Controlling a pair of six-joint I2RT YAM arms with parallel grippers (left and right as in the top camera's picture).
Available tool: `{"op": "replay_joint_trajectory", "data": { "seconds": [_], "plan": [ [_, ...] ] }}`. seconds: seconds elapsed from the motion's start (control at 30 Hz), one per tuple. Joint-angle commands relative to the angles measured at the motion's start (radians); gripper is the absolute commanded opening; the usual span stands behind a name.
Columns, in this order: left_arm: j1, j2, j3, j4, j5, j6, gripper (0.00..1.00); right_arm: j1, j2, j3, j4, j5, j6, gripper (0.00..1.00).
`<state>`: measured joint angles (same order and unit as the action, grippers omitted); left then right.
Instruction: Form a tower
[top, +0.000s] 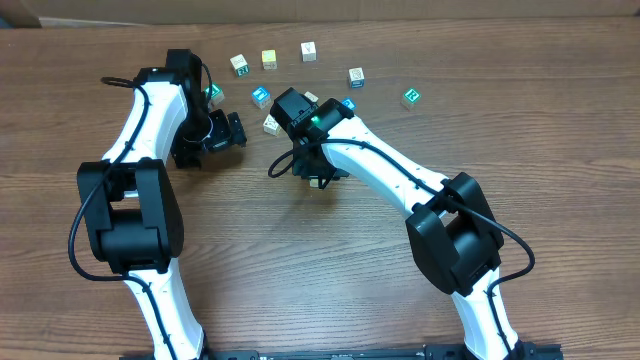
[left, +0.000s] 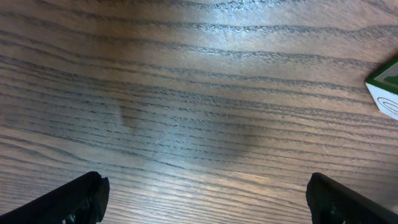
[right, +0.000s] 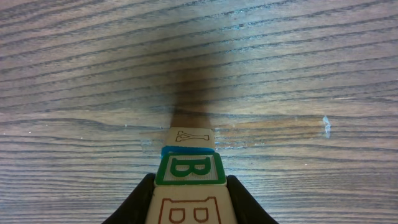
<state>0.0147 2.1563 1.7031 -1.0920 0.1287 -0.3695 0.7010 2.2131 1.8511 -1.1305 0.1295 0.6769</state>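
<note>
Overhead looks down; both wrist views hug the table (top: 560, 150).

Setting reads as a robotics lab test bench. Evidence: a left arm (top: 150, 125) and a right arm (top: 385, 160), both white with black joints and exposed cables, stand at a black rail (top: 330, 354) along the near edge of a wood-grain table (top: 560, 200), with a fixed camera overhead and one on each wrist. Props are small wooden letter cubes (top: 309, 50) scattered along the far side, plus a tower (right: 189, 169) of the same cubes, typical of a manipulation trial.
</note>
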Motion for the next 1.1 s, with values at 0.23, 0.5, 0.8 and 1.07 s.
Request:
{"op": "replay_joint_trajectory", "data": {
  "seconds": [0.23,0.5,0.8,1.07],
  "plan": [
    [-0.005,-0.019,0.020,0.002,-0.009,0.004,1.00,0.000,-0.042,0.031,0.000,-0.003,0.031,0.27],
    [-0.003,-0.019,0.020,0.002,-0.009,0.004,1.00,0.000,-0.042,0.031,0.001,-0.003,0.030,0.27],
    [-0.002,-0.019,0.020,0.005,-0.009,0.004,1.00,0.001,-0.042,0.027,0.009,-0.003,0.031,0.27],
    [-0.002,-0.019,0.020,0.004,-0.009,0.004,1.00,0.008,-0.042,0.027,0.017,-0.003,0.026,0.27]
  ]
}}
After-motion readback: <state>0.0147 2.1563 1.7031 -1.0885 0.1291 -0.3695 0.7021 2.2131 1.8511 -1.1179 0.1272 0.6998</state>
